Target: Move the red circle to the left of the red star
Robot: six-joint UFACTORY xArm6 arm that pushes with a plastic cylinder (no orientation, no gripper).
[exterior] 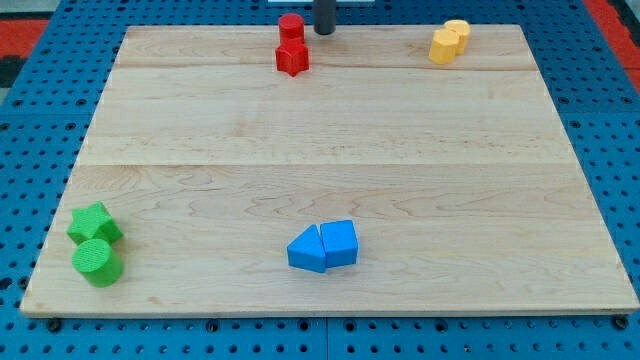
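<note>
Here we are at the view's top edge of the bench [330, 130], and it is tight up there. My tip [324, 32] sits just to the view's right of the red circle [290, 26], close beside it, though contact is hard to call from here. As an end effector it is only a bare rod: nothing to open, nothing to close, nothing held. The red circle is touching the red star [292, 58], stacked right above it in the view, hard against the bench's top rim. That is the danger: any push with an upward lean could send the circle off the edge, and a push angled downward would likely drag the star along, since the two are in contact. A clean sideways shove toward the view's left looks safest. There is good news on room: the wood left of the pair lies open all the way to the corner. The yellow blocks [449, 42], the blue blocks [323, 246], the green star [94, 224] and the green circle [97, 261] are all well apart.
</note>
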